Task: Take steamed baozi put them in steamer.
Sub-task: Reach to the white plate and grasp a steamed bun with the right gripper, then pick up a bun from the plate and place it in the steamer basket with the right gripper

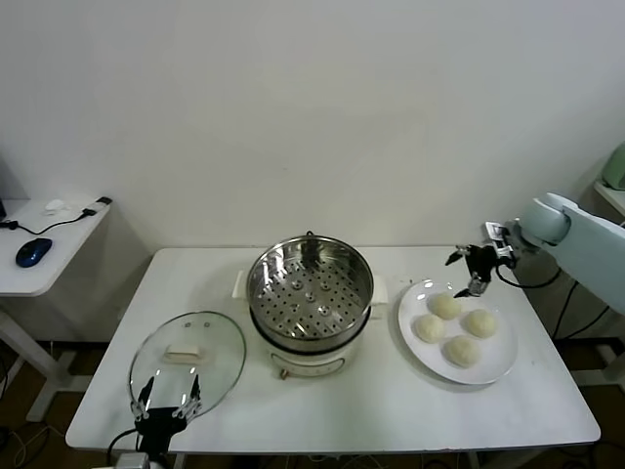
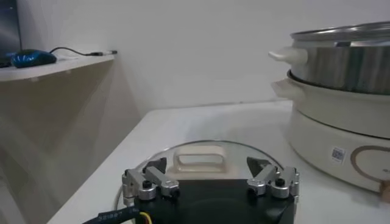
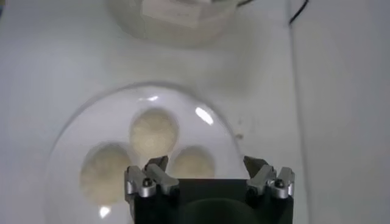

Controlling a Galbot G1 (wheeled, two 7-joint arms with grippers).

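Several cream-white steamed baozi (image 1: 444, 306) lie on a white plate (image 1: 500, 352) at the table's right. The steel steamer (image 1: 311, 288) stands in the middle on its cream base, its perforated tray bare. My right gripper (image 1: 476, 269) hovers open over the plate's far edge, apart from the buns. In the right wrist view my right gripper (image 3: 205, 163) is spread wide above one baozi (image 3: 194, 163), with two more baozi (image 3: 154, 131) beyond. My left gripper (image 1: 166, 396) waits open at the front left, over the glass lid's near edge. Nothing is between the fingers of my left gripper (image 2: 206, 164).
A round glass lid (image 1: 187, 357) with a white handle (image 2: 198, 161) lies flat left of the steamer (image 2: 341, 67). A side table with a blue mouse (image 1: 32, 251) and cable stands past the table's left edge. A wall closes the back.
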